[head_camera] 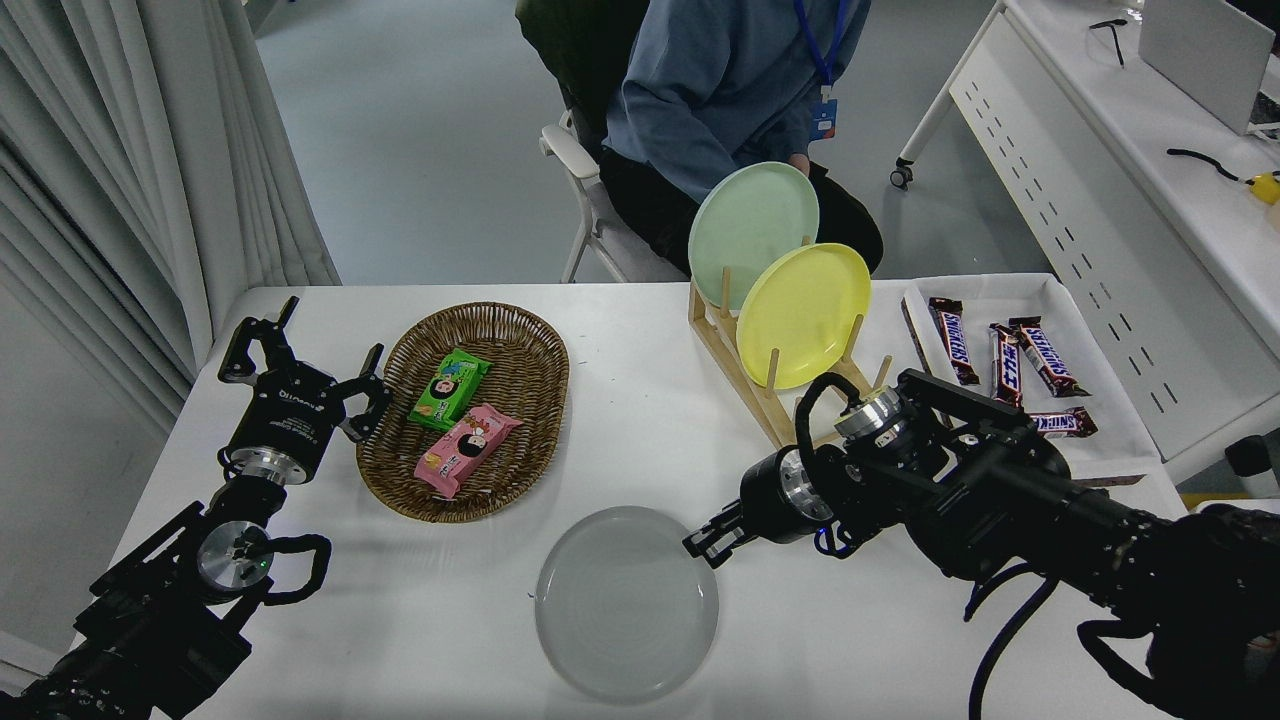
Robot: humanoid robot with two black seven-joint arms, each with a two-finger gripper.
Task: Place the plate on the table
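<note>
The pale grey-white plate (626,602) lies low and flat over the white table (640,340), at its front middle. My right gripper (706,546) is at the plate's upper right rim, its fingers closed on the edge. The right arm comes in from the lower right. My left gripper (310,352) is parked at the left, open and empty, beside the basket.
A wicker basket (520,335) with a green and a pink snack pack stands left of centre. A wooden rack (735,365) holds a mint-green plate (752,232) and a yellow plate (802,312). A white tray (1010,290) holds chocolate bars. A person (720,90) sits at the far side.
</note>
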